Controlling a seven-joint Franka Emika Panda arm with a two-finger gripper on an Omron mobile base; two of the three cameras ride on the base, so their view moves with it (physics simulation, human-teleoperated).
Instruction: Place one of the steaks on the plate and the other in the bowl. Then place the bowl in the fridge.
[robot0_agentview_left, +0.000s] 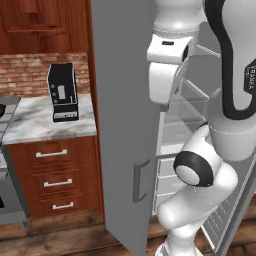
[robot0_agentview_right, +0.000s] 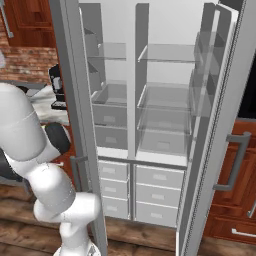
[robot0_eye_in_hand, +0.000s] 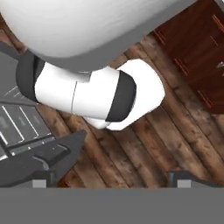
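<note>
Fridge (robot0_agentview_right: 150, 100): tall, light grey, both doors swung open; left door (robot0_agentview_left: 122, 125) seen edge-on with a grey handle, right door (robot0_agentview_right: 220, 125) carrying empty door bins. Interior pale grey, split by a central divider; glass shelves above, clear bins mid-height, two columns of drawers (robot0_agentview_right: 137, 190) below. Shelves hold nothing visible. Marble surface (robot0_agentview_left: 45, 120): left of the fridge, bearing a black coffee machine (robot0_agentview_left: 63, 92) against a brick wall; wooden drawers beneath. Fingers (robot0_eye_in_hand: 113, 179): spread wide apart, nothing between them, pointing down at the wooden floor (robot0_eye_in_hand: 166, 135) in the hand view. Arm: folded upright before the open fridge.
</note>
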